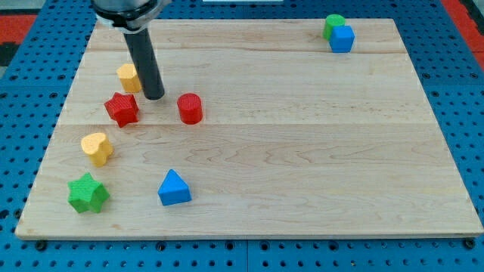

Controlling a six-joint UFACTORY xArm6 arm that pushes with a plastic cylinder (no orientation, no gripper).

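My tip rests on the wooden board at the upper left. It stands just right of a yellow block, partly hidden behind the rod. The red star block lies just below and left of the tip. A red cylinder sits a short way to the tip's right. I cannot tell whether the tip touches the yellow block.
A yellow heart block and a green star block lie near the left edge. A blue triangle block sits at the bottom left. A green block and a blue cube touch at the top right.
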